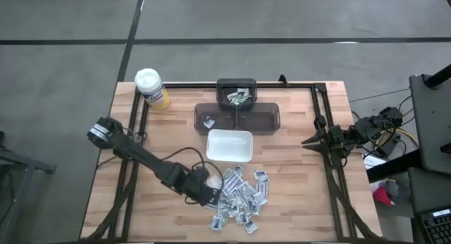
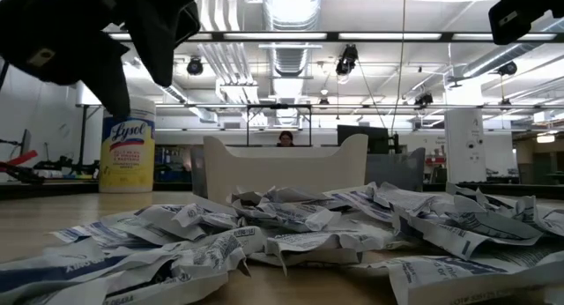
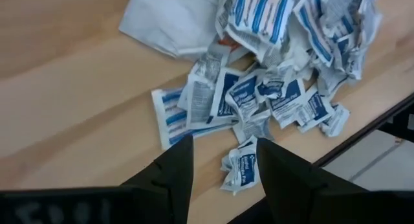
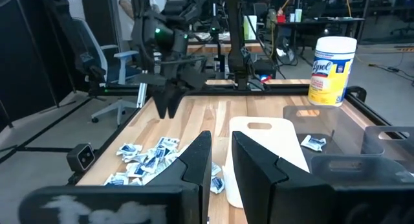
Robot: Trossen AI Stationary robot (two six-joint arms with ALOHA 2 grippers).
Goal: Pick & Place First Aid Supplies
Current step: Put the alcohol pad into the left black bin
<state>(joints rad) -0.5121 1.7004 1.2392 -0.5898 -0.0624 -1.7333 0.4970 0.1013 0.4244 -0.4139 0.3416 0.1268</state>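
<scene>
The first aid packets (image 1: 239, 198) lie in a loose heap on the table's near middle, white with blue print; they also show in the low view (image 2: 291, 226) and the left wrist view (image 3: 272, 88). My left gripper (image 1: 211, 197) hangs open just above the heap's left edge. One crumpled packet (image 3: 239, 172) lies on the wood below the gap between its fingers (image 3: 223, 160). My right gripper (image 1: 310, 140) waits at the table's right side, its fingers (image 4: 221, 156) a narrow gap apart, holding nothing.
A white rectangular dish (image 1: 229, 145) sits just beyond the heap. Behind it stand a dark tray (image 1: 268, 118) holding one packet and a dark bin (image 1: 236, 94) with a few packets. A yellow canister (image 1: 151, 87) stands at the far left. Bare wood lies left of the heap.
</scene>
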